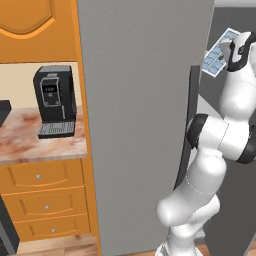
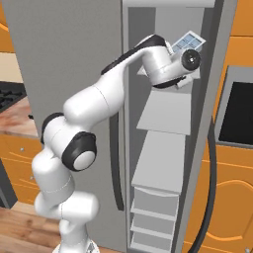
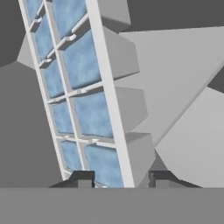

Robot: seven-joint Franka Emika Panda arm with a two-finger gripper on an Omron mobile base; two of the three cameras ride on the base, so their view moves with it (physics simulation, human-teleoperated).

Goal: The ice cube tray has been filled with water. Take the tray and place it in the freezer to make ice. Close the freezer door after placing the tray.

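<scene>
The pale-blue ice cube tray (image 2: 188,42) with its white rim is tilted and raised inside the open freezer (image 2: 165,114), above the top pale shelf. My gripper (image 2: 181,51) is shut on the tray's lower end. In the hand view the tray (image 3: 81,92) runs up from between my fingertips, and my gripper (image 3: 121,178) pinches its rim, with grey shelves behind. In the left base view the tray (image 1: 218,54) shows past the edge of the left-hand grey panel (image 1: 140,125), beside my gripper (image 1: 228,58). The freezer door (image 2: 218,99) stands open at the right, edge-on.
A black coffee machine (image 1: 55,100) stands on the marble counter (image 1: 30,145) left of the fridge unit. Orange drawers (image 1: 45,200) sit below it. A dark built-in oven (image 2: 238,113) is right of the open door. My arm's elbow is close to the dark handle (image 1: 190,120).
</scene>
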